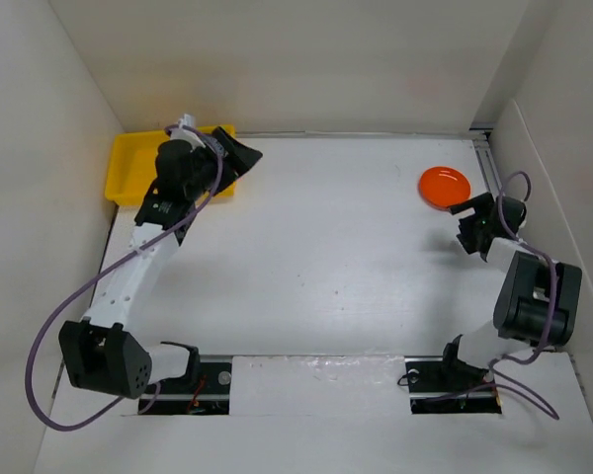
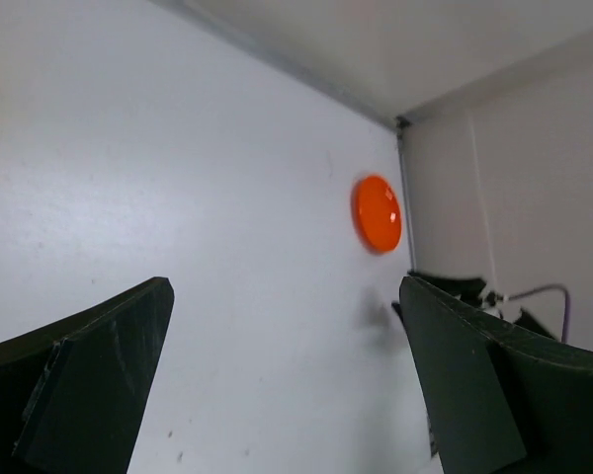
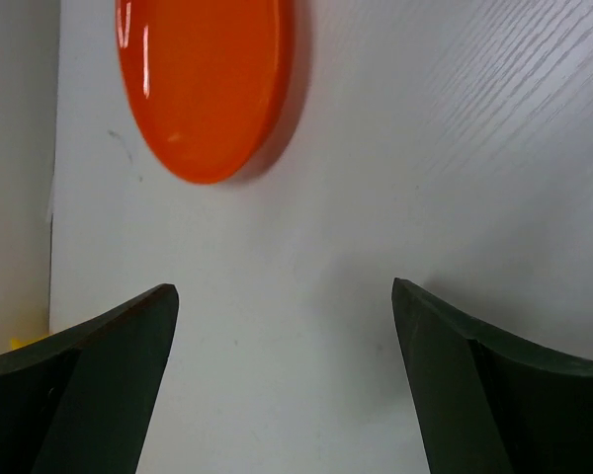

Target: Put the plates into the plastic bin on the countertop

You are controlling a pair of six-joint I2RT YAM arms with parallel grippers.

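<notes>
Right gripper (image 3: 282, 296): jaws spread wide, nothing between them, bare countertop (image 3: 425, 148) below.
Orange plate (image 3: 203, 84): lies flat, hollow side up. It is round, so it has no long axis. It sits just ahead of the right gripper, left of its midline, clear of both fingers.
Left gripper (image 2: 285, 286): wide open and empty, with the plate far ahead of it.
Top view: yellow bin (image 1: 128, 163), partly hidden under the left gripper.
Count: one plate, one bin.
</notes>
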